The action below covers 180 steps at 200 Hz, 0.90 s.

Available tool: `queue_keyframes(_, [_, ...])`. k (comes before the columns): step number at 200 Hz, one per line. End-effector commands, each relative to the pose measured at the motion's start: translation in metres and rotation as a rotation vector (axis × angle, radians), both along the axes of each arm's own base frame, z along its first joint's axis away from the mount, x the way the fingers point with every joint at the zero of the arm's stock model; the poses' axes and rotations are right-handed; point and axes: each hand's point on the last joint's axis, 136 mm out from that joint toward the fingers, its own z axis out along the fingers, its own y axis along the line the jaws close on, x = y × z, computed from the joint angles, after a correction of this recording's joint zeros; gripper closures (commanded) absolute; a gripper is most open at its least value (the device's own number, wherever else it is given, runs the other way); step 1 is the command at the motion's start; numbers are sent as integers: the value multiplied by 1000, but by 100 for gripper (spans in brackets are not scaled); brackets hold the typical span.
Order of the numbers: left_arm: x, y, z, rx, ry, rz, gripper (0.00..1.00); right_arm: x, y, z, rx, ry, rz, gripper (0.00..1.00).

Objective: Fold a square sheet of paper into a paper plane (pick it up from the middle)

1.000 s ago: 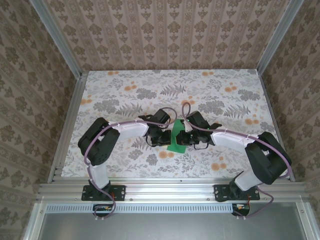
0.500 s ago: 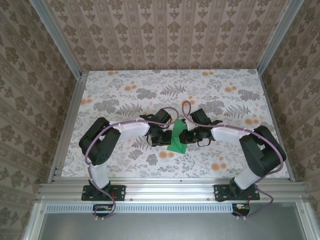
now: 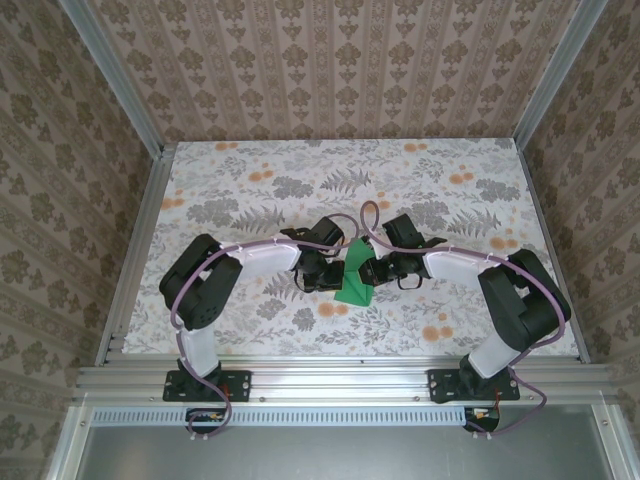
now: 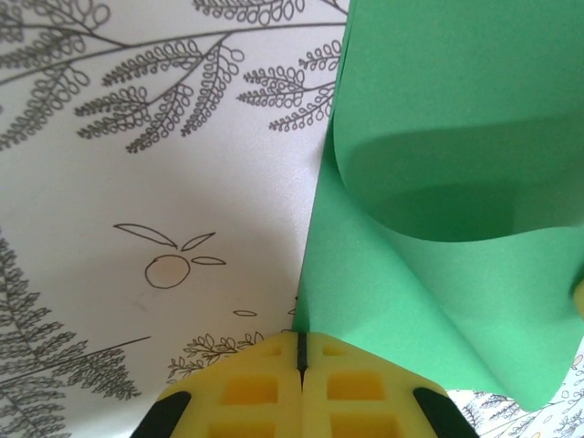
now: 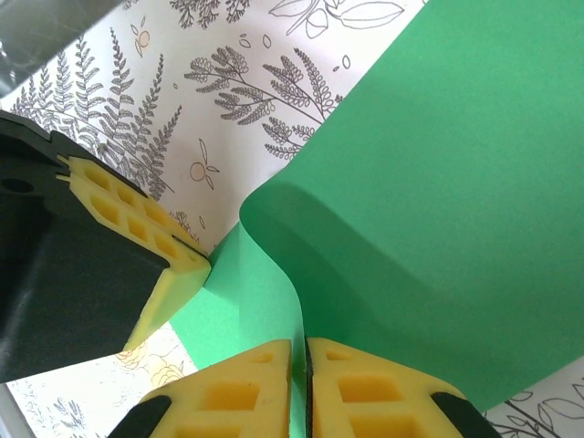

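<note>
The square sheet of paper (image 3: 354, 284) is bright green and lies on the table between both grippers, with one side lifted and bent over in a soft curl. In the left wrist view my left gripper (image 4: 299, 345) is shut on the sheet's (image 4: 438, 173) lower edge, the yellow fingers (image 4: 246, 388) pressed together. My right gripper (image 5: 300, 356) is slightly open around another edge of the sheet (image 5: 447, 173), with the curl rising just above it; the left gripper (image 5: 187, 265) sits close by at its left. From above, the left gripper (image 3: 333, 273) and right gripper (image 3: 373, 269) face each other across the paper. The paper plane is out of view.
The floral table top (image 3: 250, 190) stretches free behind and to both sides of the grippers. Patterned walls and an aluminium frame (image 3: 140, 250) close in the table. Both arms (image 3: 470, 275) lie low near the front edge.
The right arm has swung inward and its gripper has shifted slightly farther away. The green sheet's lifted side is a little lower and more curled. The left arm has hardly moved.
</note>
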Motion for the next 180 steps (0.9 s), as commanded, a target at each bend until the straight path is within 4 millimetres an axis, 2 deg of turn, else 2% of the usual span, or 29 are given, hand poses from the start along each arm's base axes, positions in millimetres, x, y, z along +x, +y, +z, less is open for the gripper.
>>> queue_keyframes(1, [-9, 16, -20, 108, 28, -27, 95, 6, -1, -3, 1, -50, 28, 87])
queue_keyframes(34, [-9, 16, -19, 108, 25, -30, 95, 2, -8, -9, -33, -40, 23, 87])
queue_keyframes(87, [-8, 13, -16, 99, 22, -34, 95, -11, -10, -4, -1, -46, 31, 87])
queue_keyframes(113, [-8, 11, -15, 97, 22, -40, 95, -5, -17, -7, -29, -34, -11, 87])
queue_keyframes(180, [-8, 8, -15, 95, 20, -48, 95, 5, -21, -7, -54, -43, -31, 87])
